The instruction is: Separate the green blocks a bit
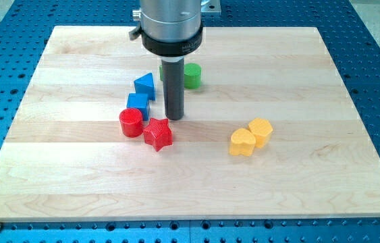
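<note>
A green cylinder point(192, 75) stands near the view's top centre. A second green block point(162, 70) peeks out just left of the rod; most of it is hidden, so its shape cannot be made out. My tip point(174, 117) rests on the board below the green blocks, just above the red star point(157, 133) and right of the blue blocks. The rod rises between the two green blocks.
A blue triangle point(145, 84) and a blue block point(138, 103) sit left of the rod. A red cylinder point(130, 123) is beside the red star. Two yellow blocks point(243, 142) point(260, 130) touch at the view's right. The wooden board point(311, 81) lies on a blue perforated table.
</note>
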Action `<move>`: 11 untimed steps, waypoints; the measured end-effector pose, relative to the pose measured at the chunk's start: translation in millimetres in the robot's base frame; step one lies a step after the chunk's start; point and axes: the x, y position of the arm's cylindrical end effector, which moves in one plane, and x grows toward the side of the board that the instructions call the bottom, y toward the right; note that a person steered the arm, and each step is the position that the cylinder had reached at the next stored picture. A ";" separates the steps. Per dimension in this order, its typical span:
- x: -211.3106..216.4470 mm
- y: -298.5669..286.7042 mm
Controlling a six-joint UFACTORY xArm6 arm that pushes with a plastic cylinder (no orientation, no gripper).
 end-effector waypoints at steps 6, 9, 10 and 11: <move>-13.9 22.2; -67.1 107.5; -87.8 73.4; -107.7 68.7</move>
